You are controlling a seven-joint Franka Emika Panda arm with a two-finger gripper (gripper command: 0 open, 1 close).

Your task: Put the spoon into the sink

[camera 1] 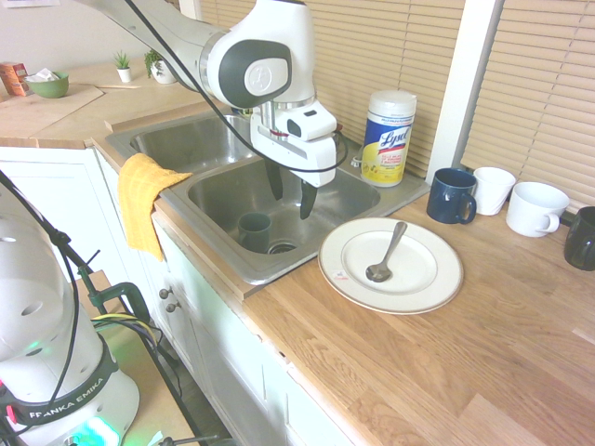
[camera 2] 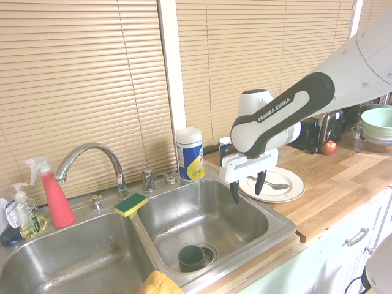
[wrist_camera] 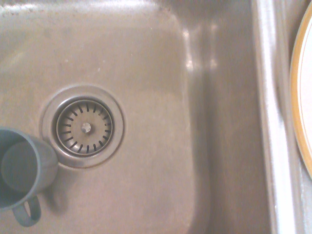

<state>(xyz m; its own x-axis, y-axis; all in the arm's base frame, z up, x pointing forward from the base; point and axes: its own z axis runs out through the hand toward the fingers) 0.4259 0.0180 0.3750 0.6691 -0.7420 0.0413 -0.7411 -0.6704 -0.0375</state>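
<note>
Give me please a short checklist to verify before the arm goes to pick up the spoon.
1. Gripper open and empty: ok.
2. Spoon lying free on the plate, nothing on top of it: ok.
3. Gripper above the spoon: not ok, it hangs over the sink basin beside the plate.
4. Room in the basin for the spoon: ok, only a dark cup stands near the drain.
5. Mugs clear of the path: ok, they stand behind the plate.

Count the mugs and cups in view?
5. One grey-green cup stands in the sink by the drain. Four on the counter past the plate: dark blue mug, white mug, white mug, dark mug at frame edge. More may be out of frame.
</note>
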